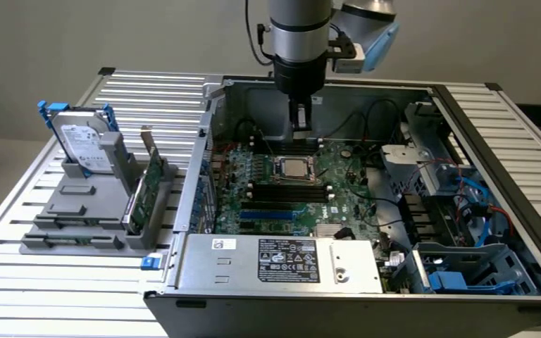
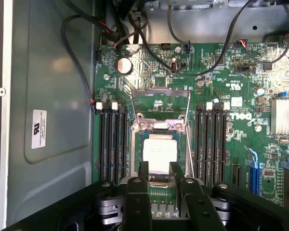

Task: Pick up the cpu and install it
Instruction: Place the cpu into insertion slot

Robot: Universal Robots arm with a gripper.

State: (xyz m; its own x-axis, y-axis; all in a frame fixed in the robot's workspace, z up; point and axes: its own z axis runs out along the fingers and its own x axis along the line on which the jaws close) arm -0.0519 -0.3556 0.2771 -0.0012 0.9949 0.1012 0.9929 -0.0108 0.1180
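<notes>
The fingers (image 2: 143, 171) are covering one edge of the cpu (image 2: 159, 151); the exterior view's upper edge is cutting off the arm (image 1: 299, 28); the print on the power supply label (image 1: 287, 255) is showing too small to read.

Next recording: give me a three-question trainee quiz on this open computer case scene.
1. True or false: the shiny silver square cpu lies in the metal-framed socket on the green motherboard.
2. The silver rectangular hard drive with blue bracket stands: A on the motherboard; B in the grey holder; C on the floor.
3. Fill in: the gripper hangs nearest the ____.
Key: 1 true; 2 B; 3 cpu.
</notes>
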